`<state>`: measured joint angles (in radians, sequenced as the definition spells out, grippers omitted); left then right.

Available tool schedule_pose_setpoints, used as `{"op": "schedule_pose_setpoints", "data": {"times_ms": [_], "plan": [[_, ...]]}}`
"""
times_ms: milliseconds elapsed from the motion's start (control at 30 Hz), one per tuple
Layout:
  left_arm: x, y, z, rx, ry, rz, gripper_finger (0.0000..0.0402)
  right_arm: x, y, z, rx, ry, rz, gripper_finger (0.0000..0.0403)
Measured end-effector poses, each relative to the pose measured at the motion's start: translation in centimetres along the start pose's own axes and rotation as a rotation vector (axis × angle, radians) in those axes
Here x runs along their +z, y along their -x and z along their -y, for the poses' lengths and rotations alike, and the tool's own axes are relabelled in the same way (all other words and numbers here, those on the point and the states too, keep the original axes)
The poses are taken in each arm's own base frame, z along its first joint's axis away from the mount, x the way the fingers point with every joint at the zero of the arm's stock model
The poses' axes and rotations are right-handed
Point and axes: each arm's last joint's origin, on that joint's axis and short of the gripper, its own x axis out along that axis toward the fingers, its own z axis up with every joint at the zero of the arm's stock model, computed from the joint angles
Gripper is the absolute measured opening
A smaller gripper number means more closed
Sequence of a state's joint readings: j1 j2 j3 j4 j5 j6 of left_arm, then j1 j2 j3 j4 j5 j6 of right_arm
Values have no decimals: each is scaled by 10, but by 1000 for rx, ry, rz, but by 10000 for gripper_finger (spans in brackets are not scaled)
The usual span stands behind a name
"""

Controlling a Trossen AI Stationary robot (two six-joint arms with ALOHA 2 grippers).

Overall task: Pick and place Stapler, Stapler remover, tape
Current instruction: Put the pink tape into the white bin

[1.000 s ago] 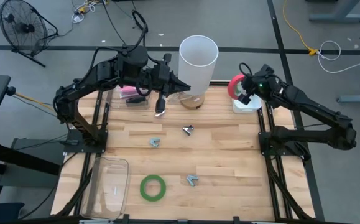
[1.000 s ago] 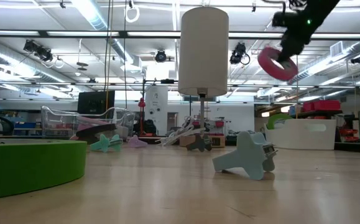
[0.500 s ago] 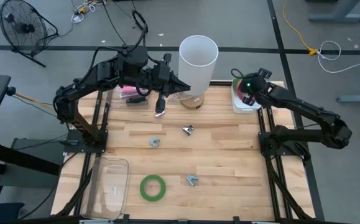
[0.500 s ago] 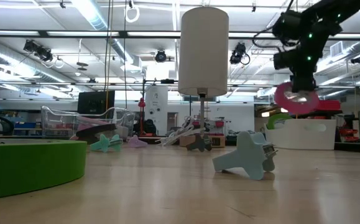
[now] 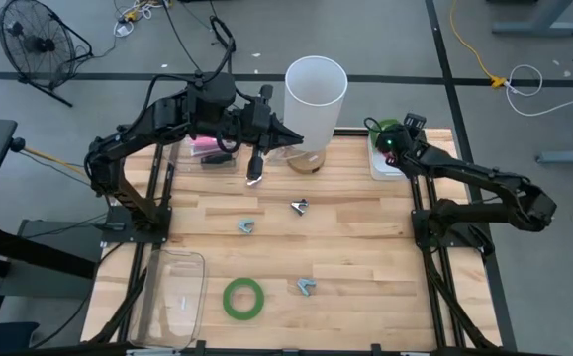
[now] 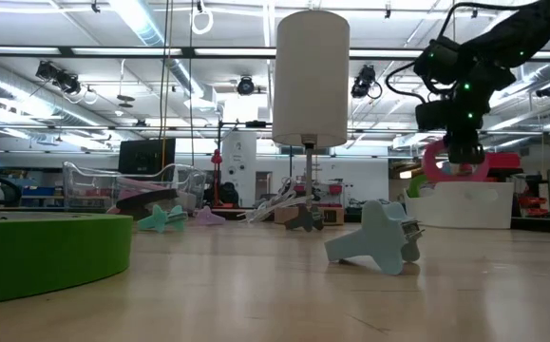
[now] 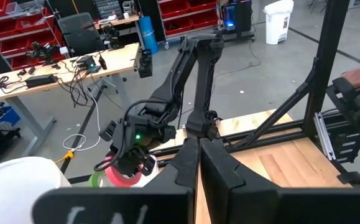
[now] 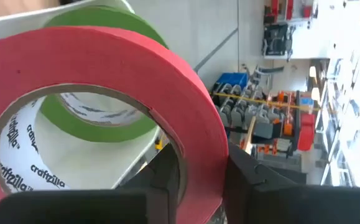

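Busy wooden table (image 5: 365, 247): tall white cylinder (image 5: 316, 91) upright at the far edge in the middle, clear plastic bin (image 5: 174, 293) at the near left corner, another clear container (image 5: 207, 153) holding something pink at the far left. Three small staple removers, two teal and one black-and-silver, scattered mid-table: one (image 5: 246, 226), another (image 5: 299, 207), a third (image 5: 307, 287) nearer the front edge. Green tape ring (image 5: 243, 298) flat near the front, well apart from both arms. White tray (image 5: 380, 166) at the far right corner.

Writing readable on the inner core of the red tape roll (image 8: 105, 112): "craftzilla", repeated around the cardboard.

Right gripper (image 5: 393, 148) down over the white tray, fingers (image 8: 254, 186) clamped across the wall of the red tape, one inside the ring and one outside. Red roll tilted on edge in the low view (image 6: 455, 163), just above the tray rim. A second green tape ring (image 8: 105, 81) right behind the red one, lying in the tray, seemingly touching or nearly so.

Left gripper (image 5: 256, 173) hovering at the far left-middle, beside the white cylinder, fingers (image 7: 192, 168) pressed together and empty. Nothing between it and the staple removers below.
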<state>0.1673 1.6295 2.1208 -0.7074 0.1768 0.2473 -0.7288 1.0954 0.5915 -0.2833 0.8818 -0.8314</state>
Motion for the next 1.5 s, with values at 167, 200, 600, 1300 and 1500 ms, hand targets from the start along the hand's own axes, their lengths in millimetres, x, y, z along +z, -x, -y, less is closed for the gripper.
{"op": "schedule_pose_setpoints", "data": {"times_ms": [167,200,600,1300,1500], "plan": [[0,0,0,0,0,0,21,2,-6,-10,15,34,-1,80],[0,0,0,0,0,0,21,2,-8,-12,21,42,-5,80],[0,0,0,0,0,0,21,5,-17,-27,84,46,-21,107],[0,0,0,0,0,0,21,6,-17,-25,68,-24,-14,243],[0,0,0,0,0,0,21,7,-17,-26,92,-44,6,240]]}}
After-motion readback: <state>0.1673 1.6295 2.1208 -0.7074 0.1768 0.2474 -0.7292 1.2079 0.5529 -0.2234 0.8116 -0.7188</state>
